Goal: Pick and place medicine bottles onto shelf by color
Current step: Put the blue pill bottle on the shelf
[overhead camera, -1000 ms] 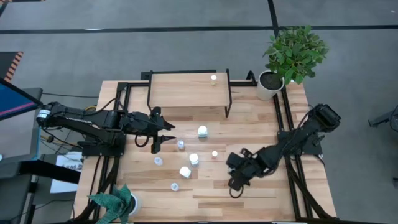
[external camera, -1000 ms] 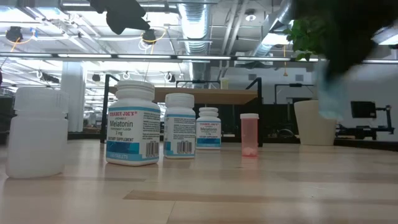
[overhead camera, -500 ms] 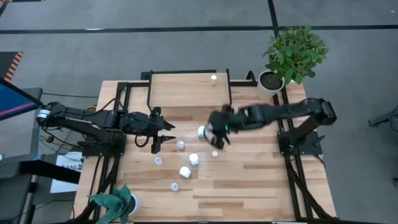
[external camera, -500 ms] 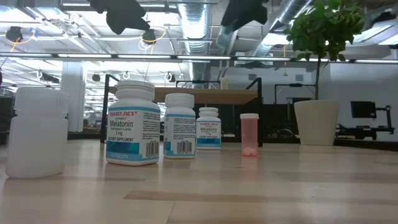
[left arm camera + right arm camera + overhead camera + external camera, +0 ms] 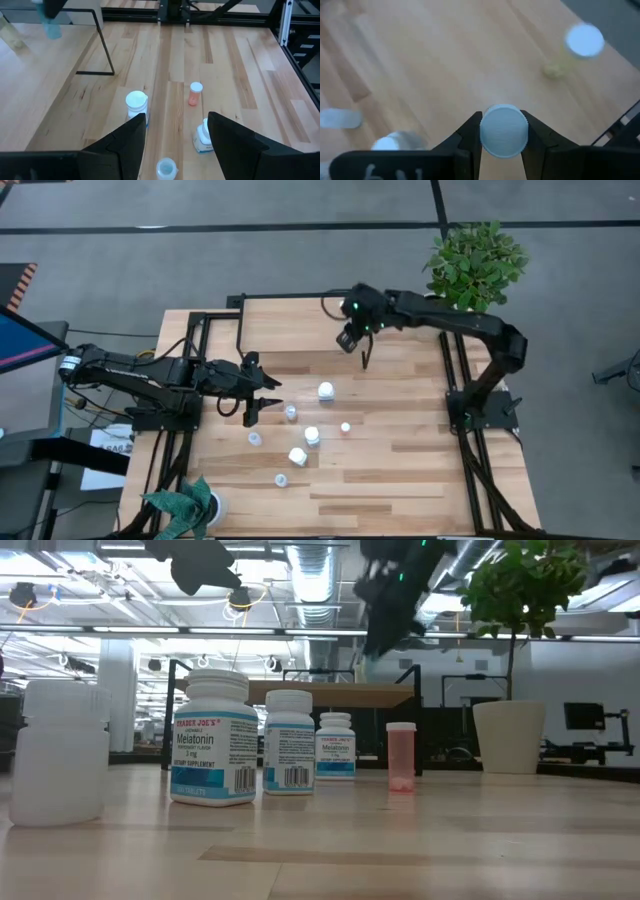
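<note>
My right gripper (image 5: 346, 340) is over the right end of the shelf (image 5: 295, 325), shut on a bottle with a bluish cap (image 5: 503, 131). A greenish bottle (image 5: 570, 52) stands on the shelf board beside it. My left gripper (image 5: 265, 395) is open and empty above the table's left part. Before it, several bottles stand on their bases on the table. Among them are a white one (image 5: 136, 100), a reddish one (image 5: 195, 93) and a blue-labelled one (image 5: 202, 137). The low view shows a plain white bottle (image 5: 60, 750) and labelled ones (image 5: 213, 740) up close. My right gripper pinches the bluish-capped bottle between its two fingers (image 5: 470, 136), which stand on opposite sides of the bottle just below its cap (image 5: 490, 145). The fingers come from above, pointing down at the shelf board. The bottle is upright, cap toward the wrist; its base is hidden.
A potted plant (image 5: 470, 265) stands at the table's far right corner, close to the right arm. Another plant (image 5: 185, 505) is at the near left corner. The shelf's black legs (image 5: 366, 355) stand just beyond the bottles. Bare planks lie along the near and right sides.
My right gripper, carrying the bluish bottle, has swept from the table's near right, over the standing bottles, toward the far edge to the shelf's right end. It has stayed shut on the bottle. The bottles on the table have kept their places.
</note>
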Motion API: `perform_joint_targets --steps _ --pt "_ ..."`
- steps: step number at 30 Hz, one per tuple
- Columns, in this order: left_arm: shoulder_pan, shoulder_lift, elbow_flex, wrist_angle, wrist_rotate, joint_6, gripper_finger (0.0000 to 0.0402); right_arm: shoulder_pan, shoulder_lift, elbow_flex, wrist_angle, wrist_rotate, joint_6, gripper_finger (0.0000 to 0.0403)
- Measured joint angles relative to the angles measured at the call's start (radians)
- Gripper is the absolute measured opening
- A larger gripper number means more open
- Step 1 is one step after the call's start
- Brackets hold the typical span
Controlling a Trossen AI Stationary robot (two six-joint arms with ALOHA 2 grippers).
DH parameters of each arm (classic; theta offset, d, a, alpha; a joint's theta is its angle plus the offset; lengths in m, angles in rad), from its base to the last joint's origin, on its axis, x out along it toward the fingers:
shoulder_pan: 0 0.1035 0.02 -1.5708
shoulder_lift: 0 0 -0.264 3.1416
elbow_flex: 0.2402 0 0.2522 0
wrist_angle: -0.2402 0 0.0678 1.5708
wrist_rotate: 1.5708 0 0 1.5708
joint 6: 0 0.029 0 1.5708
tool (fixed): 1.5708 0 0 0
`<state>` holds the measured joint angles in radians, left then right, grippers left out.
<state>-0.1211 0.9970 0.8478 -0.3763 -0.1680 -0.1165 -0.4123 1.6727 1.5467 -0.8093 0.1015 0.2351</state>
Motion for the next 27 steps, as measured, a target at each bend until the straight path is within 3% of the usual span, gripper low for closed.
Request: perform_joint_targets --steps 7,14,27 --pt "0.0 0.0 0.0 0.0 0.0 -0.021 0.0203 -0.089 0.05 0.016 -0.005 -0.025 -0.023 0.0113" --pt "0.0 0.0 0.0 0.0 0.0 -0.025 0.0203 -0.093 0.049 0.105 -0.121 -0.024 -0.052 0.0113" --pt "0.0 0.0 0.0 0.0 0.0 -0.023 0.0203 -0.085 0.05 0.113 -0.16 -0.026 -0.132 0.0113"
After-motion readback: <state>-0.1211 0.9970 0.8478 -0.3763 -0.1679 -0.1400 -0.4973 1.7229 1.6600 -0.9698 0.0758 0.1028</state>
